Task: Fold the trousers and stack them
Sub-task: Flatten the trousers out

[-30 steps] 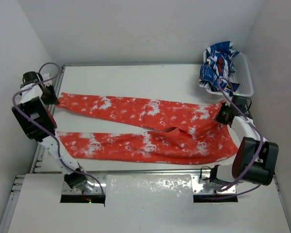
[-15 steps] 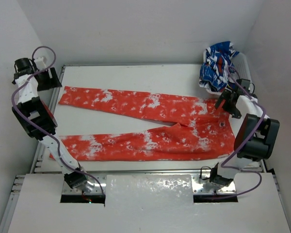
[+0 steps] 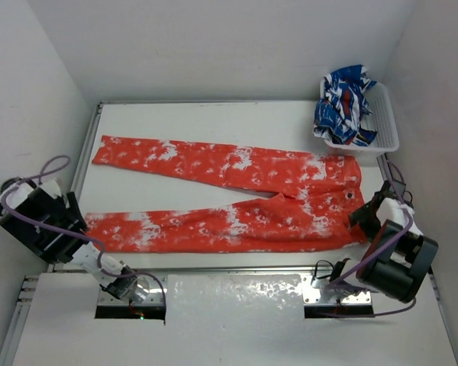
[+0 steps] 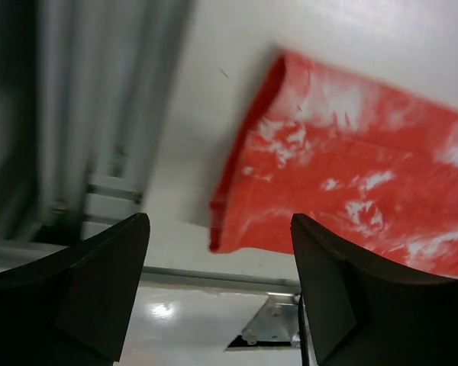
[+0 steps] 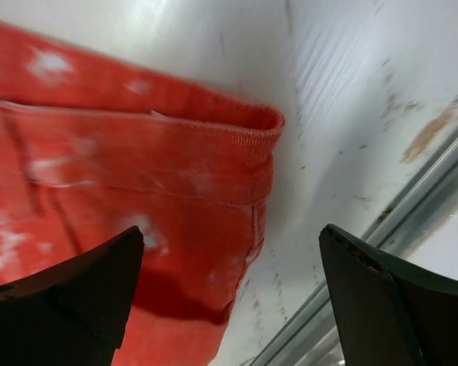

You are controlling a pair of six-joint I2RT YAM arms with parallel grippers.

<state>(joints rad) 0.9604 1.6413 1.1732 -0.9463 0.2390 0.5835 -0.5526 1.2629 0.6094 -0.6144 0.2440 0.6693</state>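
Observation:
The red-orange trousers (image 3: 237, 194) with white speckles lie spread flat on the table. The waist is on the right and the two legs run left, with a gap between them. In the left wrist view my left gripper (image 4: 217, 286) is open and empty. It hovers off the table's near left edge, just short of the near leg's hem (image 4: 244, 191). In the right wrist view my right gripper (image 5: 229, 301) is open and empty above the waistband corner (image 5: 237, 145), not touching the cloth.
A white basket (image 3: 387, 126) at the back right holds a crumpled blue, white and red garment (image 3: 343, 103). Metal rails (image 3: 214, 271) run along the table's near edge. Both arms sit low near the front corners: the left arm (image 3: 34, 225) and the right arm (image 3: 393, 255).
Both grippers have opened and let go of the trousers, which now lie flat. Both arms have pulled back from the far leg end and waist toward the near corners.

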